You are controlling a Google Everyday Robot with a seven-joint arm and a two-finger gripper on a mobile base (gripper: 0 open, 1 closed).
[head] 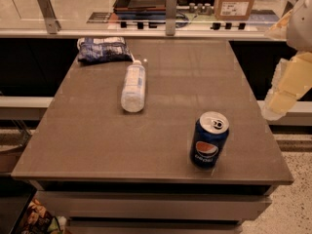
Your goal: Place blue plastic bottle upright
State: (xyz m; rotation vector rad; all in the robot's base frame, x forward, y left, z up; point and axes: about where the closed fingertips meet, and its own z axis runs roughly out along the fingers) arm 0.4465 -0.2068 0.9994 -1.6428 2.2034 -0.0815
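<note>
The blue plastic bottle [133, 86] is clear with a white cap and a pale label. It lies on its side on the left half of the brown table [97, 140], with its cap pointing to the far edge. My gripper [282, 97] is a pale shape at the right edge of the view, beyond the table's right side and well apart from the bottle. It holds nothing that I can see.
A dark blue Pepsi can [208, 140] stands upright near the table's front right. A crinkled blue snack bag [102, 48] lies at the far left corner, just behind the bottle's cap. A counter with a cardboard box [236, 1] runs behind the table.
</note>
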